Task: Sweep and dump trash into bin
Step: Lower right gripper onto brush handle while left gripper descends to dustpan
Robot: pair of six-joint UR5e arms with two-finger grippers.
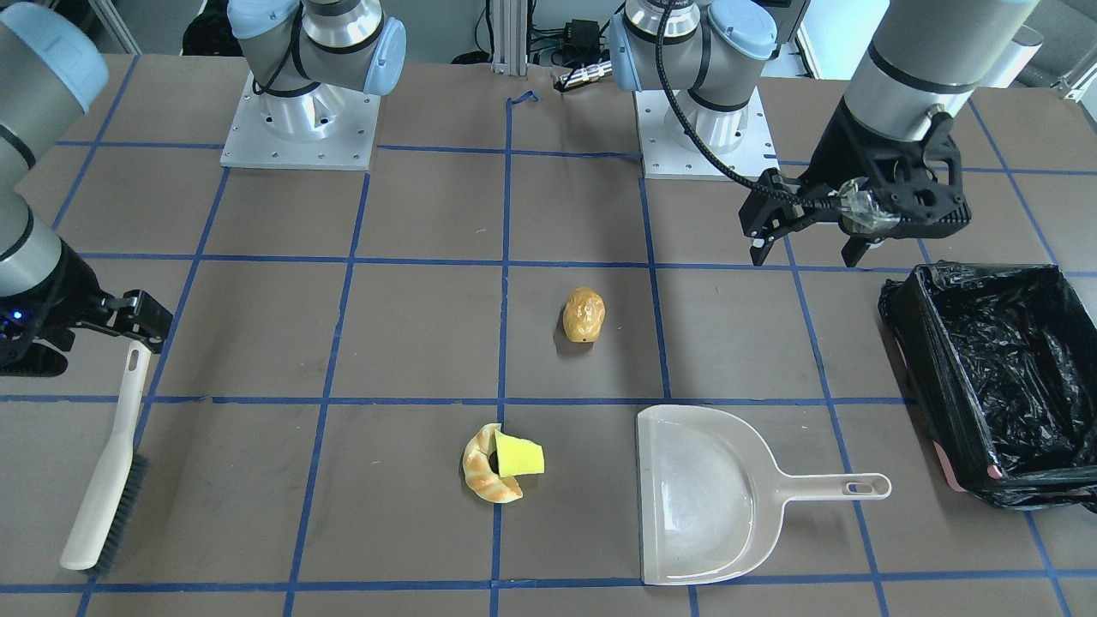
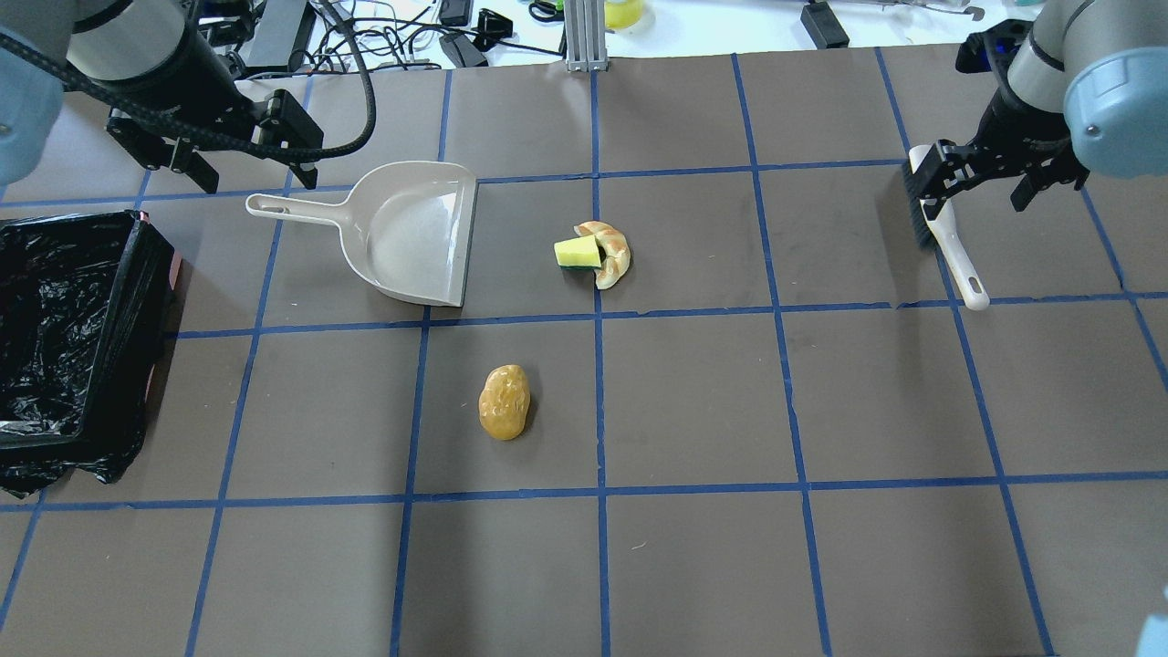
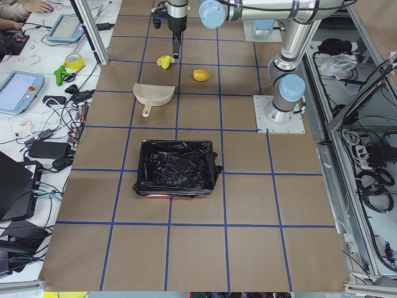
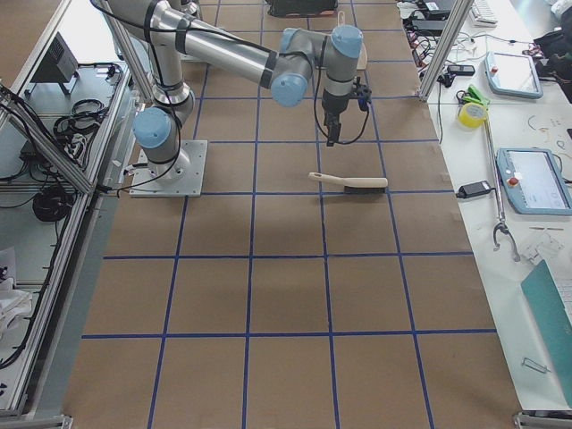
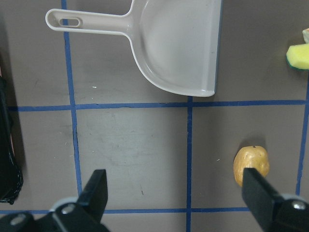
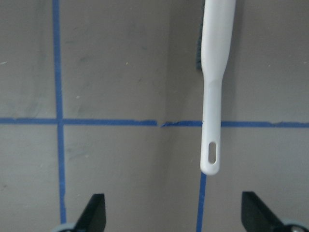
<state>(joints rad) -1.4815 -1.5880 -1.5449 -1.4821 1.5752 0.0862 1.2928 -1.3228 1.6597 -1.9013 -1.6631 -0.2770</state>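
Left gripper (image 5: 174, 179): hanging spread wide, gripping nothing, hovering above the table.
Dustpan (image 5: 178, 48): lying flat just ahead of left gripper, handle (image 5: 91, 21) pointing toward the bin side, open lip facing the trash.
Right gripper (image 6: 174, 203): splayed and empty too, hovering over the hole end of the brush handle.
Brush (image 6: 215, 87): lying on the table, stretching away ahead of right gripper, sitting off-centre, nearer one finger.
Trash: croissant (image 2: 616, 255) and sponge (image 2: 577, 254) touching each other, well apart from both grippers, just past the dustpan lip; lump (image 2: 504, 401) lying well away from the left fingers.
Bin (image 2: 137, 310): standing off to left gripper's outer side.
Step in hand, judging: reaching for both tools.
Doing it well: centring each handle between the fingers before descending; closing squarely across the brush handle; taking the dustpan handle close to the pan, keeping the lip pressed flat.
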